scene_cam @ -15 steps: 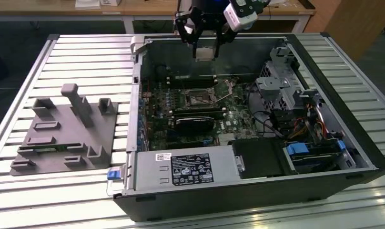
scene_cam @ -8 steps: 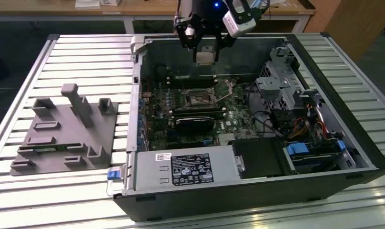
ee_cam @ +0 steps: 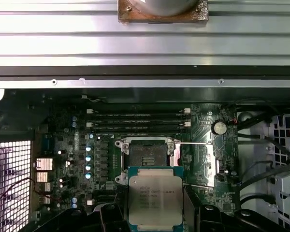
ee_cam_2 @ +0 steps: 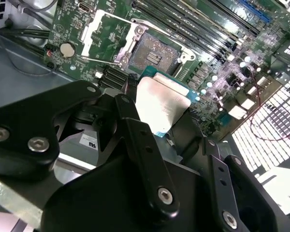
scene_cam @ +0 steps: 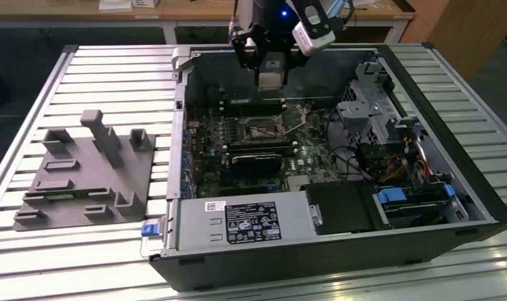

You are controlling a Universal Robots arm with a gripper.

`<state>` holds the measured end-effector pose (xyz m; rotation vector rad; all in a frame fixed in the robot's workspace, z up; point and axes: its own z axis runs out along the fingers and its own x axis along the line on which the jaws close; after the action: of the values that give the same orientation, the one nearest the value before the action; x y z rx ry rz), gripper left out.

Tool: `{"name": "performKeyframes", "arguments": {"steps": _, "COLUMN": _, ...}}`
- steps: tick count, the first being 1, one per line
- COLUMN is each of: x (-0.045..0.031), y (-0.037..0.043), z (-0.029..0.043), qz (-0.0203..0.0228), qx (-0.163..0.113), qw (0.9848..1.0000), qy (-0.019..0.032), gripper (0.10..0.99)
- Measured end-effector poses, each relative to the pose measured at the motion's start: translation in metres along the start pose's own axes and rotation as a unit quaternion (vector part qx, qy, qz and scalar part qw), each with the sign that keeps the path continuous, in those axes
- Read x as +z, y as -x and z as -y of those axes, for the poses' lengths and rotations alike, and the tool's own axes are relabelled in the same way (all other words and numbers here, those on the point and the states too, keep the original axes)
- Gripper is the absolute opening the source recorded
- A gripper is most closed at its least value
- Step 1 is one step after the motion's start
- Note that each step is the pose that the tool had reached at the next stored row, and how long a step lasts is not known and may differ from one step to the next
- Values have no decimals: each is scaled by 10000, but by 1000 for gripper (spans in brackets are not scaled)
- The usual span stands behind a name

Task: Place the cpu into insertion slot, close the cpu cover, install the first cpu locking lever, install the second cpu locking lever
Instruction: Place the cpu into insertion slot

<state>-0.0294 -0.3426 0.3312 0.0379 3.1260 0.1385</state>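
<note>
Gripper (scene_cam: 270,68) clenched on the cpu (scene_cam: 271,76), I watched it hang over the far side of the open computer case (scene_cam: 178,207). At the exterior view's left, a grey fixture block (scene_cam: 86,175) sat on the slatted table (scene_cam: 111,69). Further right, inside the case, the insertion slot (scene_cam: 260,127) lay bare, apart from the chip, and in the first wrist view the cpu cover (ee_cam: 206,164) was swung open just beside it.

Gripper (scene_cam: 271,73) points down — fingers (ee_cam_2: 139,142) clamped on the cpu (ee_cam: 155,200).
</note>
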Motion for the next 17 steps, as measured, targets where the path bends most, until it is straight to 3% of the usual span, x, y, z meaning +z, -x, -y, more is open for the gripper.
{"name": "performKeyframes", "arguments": {"steps": 17, "x": 176, "y": -3, "z": 16, "qz": 24, "qx": -2, "qw": 10000, "qy": 1, "gripper": 541}}
